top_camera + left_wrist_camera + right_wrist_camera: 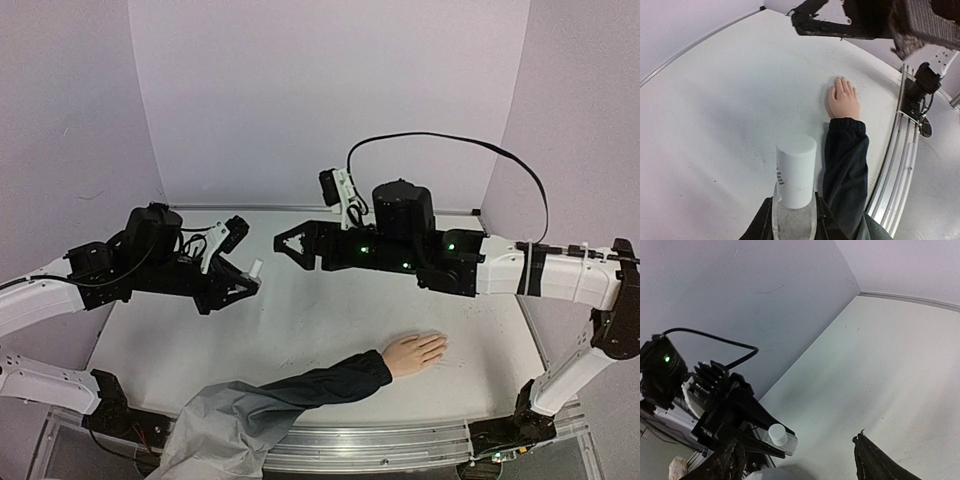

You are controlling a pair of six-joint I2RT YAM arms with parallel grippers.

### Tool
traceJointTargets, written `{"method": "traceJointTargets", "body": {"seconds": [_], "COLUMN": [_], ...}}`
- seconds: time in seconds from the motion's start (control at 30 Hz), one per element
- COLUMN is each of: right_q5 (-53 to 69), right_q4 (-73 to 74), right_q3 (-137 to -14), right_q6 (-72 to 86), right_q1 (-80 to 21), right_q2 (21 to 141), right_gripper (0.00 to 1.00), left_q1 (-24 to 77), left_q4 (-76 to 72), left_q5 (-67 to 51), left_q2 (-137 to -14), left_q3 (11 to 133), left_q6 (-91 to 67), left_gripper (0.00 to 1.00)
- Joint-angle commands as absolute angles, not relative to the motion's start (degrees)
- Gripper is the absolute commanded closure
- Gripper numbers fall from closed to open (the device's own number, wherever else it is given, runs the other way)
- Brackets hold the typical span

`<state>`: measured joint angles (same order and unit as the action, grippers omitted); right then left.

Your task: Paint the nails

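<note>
The pale peach mannequin hand with its dark navy sleeve lies palm down near the table's front; its nails are too small to make out. It also shows in the left wrist view. My left gripper is shut on a clear nail polish bottle with a white cap, held above the table left of centre. The bottle also shows in the right wrist view. My right gripper is open and empty, raised and facing the bottle, a short gap away.
A grey cloth covers the sleeve's lower end at the front edge. A metal rail runs along the table's front. Purple walls enclose the back and sides.
</note>
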<state>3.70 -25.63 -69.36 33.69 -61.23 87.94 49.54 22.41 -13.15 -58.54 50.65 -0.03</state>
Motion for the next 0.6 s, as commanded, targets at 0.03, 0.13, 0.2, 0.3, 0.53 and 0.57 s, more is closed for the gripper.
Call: {"method": "traceJointTargets", "body": {"seconds": [0.03,0.13,0.2,0.3,0.53,0.57], "right_q5": [22.7,23.4,24.1,24.0,23.9,23.9], "right_q4": [-28.6,-26.3,-25.8,-25.3,-24.8,-24.8], "right_q3": [-72.6,-74.6,-75.3,-75.8,-76.5,-76.6], "right_q6": [30.5,30.1,30.0,29.9,30.3,30.4], "right_q1": [-61.6,-61.6,-61.5,-61.6,-61.6,-61.5], "right_q2": [89.7,91.5,92.0,92.4,93.5,93.6], "right_gripper": [0.26,0.34,0.4,0.46,0.69,0.73], "left_q1": [49.4,49.5,49.5,49.5,49.5,49.5], "left_q4": [18.8,18.8,18.8,18.8,18.8,18.8], "left_q5": [-24.5,-26.9,-27.0,-27.1,-28.2,-28.1], "left_q2": [-59.5,-60.2,-60.5,-60.3,-60.1,-60.1], "left_q3": [55.0,55.2,55.2,55.2,55.1,55.2], "left_q6": [-0.1,-0.1,-0.1,-0.1,-0.1,-0.1], "left_gripper": [1.0,1.0,1.0,1.0,1.0,1.0]}}
